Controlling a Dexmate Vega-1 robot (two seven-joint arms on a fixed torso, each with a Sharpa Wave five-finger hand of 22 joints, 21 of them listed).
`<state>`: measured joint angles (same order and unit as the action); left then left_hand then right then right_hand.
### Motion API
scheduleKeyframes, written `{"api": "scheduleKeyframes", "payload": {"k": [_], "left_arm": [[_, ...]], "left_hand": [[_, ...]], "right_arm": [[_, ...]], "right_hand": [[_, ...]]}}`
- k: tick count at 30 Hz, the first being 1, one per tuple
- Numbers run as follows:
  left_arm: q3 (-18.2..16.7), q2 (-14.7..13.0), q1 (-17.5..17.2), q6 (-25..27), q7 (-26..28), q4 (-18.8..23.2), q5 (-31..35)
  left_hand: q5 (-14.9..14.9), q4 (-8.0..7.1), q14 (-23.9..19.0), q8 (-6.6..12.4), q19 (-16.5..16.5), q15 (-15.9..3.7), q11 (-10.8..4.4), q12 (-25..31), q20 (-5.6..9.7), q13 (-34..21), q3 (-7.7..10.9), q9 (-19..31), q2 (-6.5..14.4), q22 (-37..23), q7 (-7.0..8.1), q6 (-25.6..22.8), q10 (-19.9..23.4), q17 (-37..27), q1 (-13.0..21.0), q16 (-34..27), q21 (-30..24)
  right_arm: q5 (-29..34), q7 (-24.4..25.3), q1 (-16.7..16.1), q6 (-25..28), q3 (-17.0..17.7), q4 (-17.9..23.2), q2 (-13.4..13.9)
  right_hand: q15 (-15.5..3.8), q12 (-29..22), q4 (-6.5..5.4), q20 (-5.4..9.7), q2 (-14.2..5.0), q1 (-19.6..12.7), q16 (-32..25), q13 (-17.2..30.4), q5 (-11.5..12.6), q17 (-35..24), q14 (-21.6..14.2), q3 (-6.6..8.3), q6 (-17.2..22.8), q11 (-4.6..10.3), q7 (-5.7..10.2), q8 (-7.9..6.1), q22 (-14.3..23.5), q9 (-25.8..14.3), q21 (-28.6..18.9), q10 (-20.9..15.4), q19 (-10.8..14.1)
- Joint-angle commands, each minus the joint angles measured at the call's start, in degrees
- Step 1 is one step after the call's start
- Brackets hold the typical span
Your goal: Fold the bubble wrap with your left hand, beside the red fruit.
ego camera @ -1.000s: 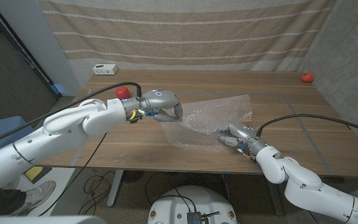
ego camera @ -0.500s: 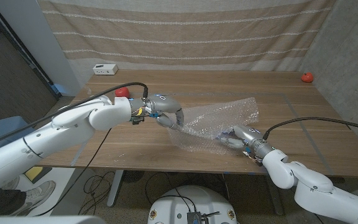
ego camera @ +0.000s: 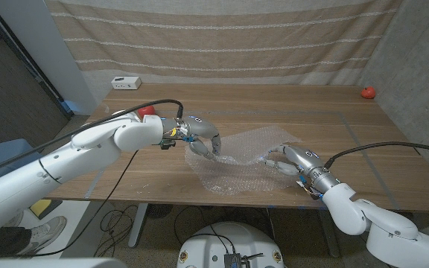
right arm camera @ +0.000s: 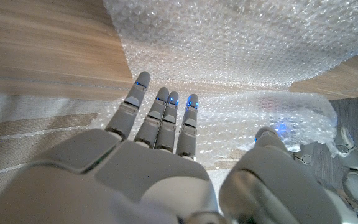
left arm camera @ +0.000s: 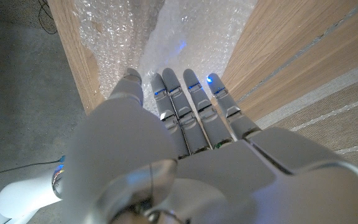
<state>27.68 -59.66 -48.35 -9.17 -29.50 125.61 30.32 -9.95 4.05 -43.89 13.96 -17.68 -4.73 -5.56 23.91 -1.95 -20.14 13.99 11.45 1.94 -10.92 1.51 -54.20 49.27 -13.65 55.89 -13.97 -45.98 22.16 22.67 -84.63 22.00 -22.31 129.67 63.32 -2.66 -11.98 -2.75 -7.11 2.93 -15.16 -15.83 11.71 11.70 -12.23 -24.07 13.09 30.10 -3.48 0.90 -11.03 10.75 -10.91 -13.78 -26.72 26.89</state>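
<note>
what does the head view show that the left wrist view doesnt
Head view alone: the red fruit behind the left arm, another red fruit at the far right corner, a white box, and the right hand on the wrap. Left wrist view alone: the palm of the left hand close up. Both: the bubble wrap and the table.

Lab-like test room, bare concrete wall (ego camera: 415, 45), striped fabric backdrop (ego camera: 214, 37), wooden table (ego camera: 393, 160), floor cables (ego camera: 118, 219)

Soft, even indoor light, faint shadows; wrist views blur close up, glare on plastic.
</note>
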Motion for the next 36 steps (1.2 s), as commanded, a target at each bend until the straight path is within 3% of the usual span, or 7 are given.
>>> {"api": "scheduleKeyframes", "payload": {"k": [1,12,17,21,29,32,36], "left_arm": [[2.4,1.0,2.6,-0.3,-3.1,-1.2,-0.6],[3.5,1.7,4.2,-0.9,-4.2,-2.3,-0.8],[3.8,2.0,5.2,-0.9,-5.6,-2.6,-1.7],[3.7,2.0,6.1,-0.1,-7.1,-2.3,-3.2],[1.4,1.9,5.3,0.1,-6.4,-4.4,-13.7],[-0.1,1.5,3.3,-0.4,-2.1,-4.7,-14.6],[-3.0,2.2,-0.6,-1.0,6.0,-5.9,-16.8]], "left_hand": [[-0.1,0.02,0.8,-0.22,0.4,-5.48,0.25,-0.5,-0.11,0.2,-0.18,0.0,0.0,-0.1,0.01,0.3,-0.3,0.2,-0.5,0.3,0.2],[-0.1,0.05,1.1,-0.52,0.8,-5.37,0.22,-1.2,-0.26,0.7,-0.23,-0.1,-0.1,0.0,-0.01,0.6,-0.5,0.7,-1.0,0.6,0.4],[-0.1,-0.13,1.8,-1.13,1.2,-4.99,0.57,-2.0,-0.41,1.0,-0.46,-0.1,-0.3,0.0,0.04,1.8,-1.2,1.0,-1.8,1.0,0.6],[-0.3,-1.13,4.1,-2.69,3.0,-4.00,1.40,-4.3,-1.55,1.9,-1.94,-0.2,-1.3,0.2,-0.42,5.7,-4.0,1.4,-5.1,1.7,1.7],[-1.6,-4.77,17.1,-4.15,9.1,1.55,5.21,-12.3,-5.77,5.0,-6.47,-0.6,-3.0,0.3,0.47,21.4,-17.4,2.3,-15.8,3.5,6.7],[-1.7,-5.83,23.6,-4.41,12.1,3.72,6.29,-13.4,-6.93,6.1,-6.52,-0.8,-0.9,0.3,0.62,29.1,-24.2,2.4,-18.0,3.6,9.0],[-1.5,-5.17,32.2,-4.50,15.8,4.89,7.27,-13.5,-7.57,7.4,-5.37,-1.0,1.8,0.2,3.10,41.6,-33.6,2.9,-17.8,3.9,12.1]], "right_arm": [[0.0,3.8,-5.4,2.0,5.4,1.5,-0.2],[2.5,7.0,-12.4,8.3,12.4,3.6,-1.3],[4.3,9.1,-14.9,11.4,14.9,3.8,-3.9],[6.5,12.1,-15.4,12.4,15.2,3.0,-6.8],[7.1,14.2,-13.7,7.5,15.1,0.5,-9.8],[5.3,14.5,-12.3,3.3,15.0,-1.1,-11.1],[-0.5,14.2,-10.0,-5.9,15.7,-4.4,-13.5]], "right_hand": [[0.01,-0.1,0.08,-0.35,-0.72,0.3,0.2,0.0,0.5,-0.1,-0.3,-0.10,2.0,-0.01,-0.61,-0.81,0.1,-0.1,0.2,-0.4,-0.3],[-0.02,-0.6,0.44,-0.15,-1.72,-0.4,-0.2,0.0,0.8,0.0,-2.2,0.43,4.3,0.04,-1.16,-1.43,0.2,-0.1,-0.1,-2.2,0.9],[-0.07,-0.9,0.87,-0.20,-1.97,-1.0,-0.4,0.0,0.9,0.0,-3.1,0.70,5.2,-0.40,-1.31,-1.64,0.2,-0.1,-0.2,-3.2,1.1],[0.27,-1.0,1.02,-0.35,-2.18,-1.2,-0.4,0.0,0.9,0.0,-3.5,0.81,6.1,-0.29,-1.54,-1.84,0.2,-0.1,-0.3,-3.7,1.5],[0.21,-1.0,1.05,-0.34,-2.43,-1.2,-0.4,0.0,0.9,-0.1,-3.5,0.85,6.3,-0.41,-1.59,-1.78,0.3,-0.1,-0.2,-4.0,1.5],[-0.06,-0.9,1.01,0.12,-2.82,-1.2,-0.3,0.0,0.9,-0.1,-3.1,0.99,6.3,-0.35,-1.57,-1.71,0.3,-0.1,-0.1,-3.8,1.2],[-0.49,-0.3,1.53,0.90,-3.79,-2.1,0.5,0.0,0.9,-0.2,-1.6,1.61,5.3,-0.20,-1.57,-1.09,0.2,0.0,0.3,-2.7,0.3]]}}
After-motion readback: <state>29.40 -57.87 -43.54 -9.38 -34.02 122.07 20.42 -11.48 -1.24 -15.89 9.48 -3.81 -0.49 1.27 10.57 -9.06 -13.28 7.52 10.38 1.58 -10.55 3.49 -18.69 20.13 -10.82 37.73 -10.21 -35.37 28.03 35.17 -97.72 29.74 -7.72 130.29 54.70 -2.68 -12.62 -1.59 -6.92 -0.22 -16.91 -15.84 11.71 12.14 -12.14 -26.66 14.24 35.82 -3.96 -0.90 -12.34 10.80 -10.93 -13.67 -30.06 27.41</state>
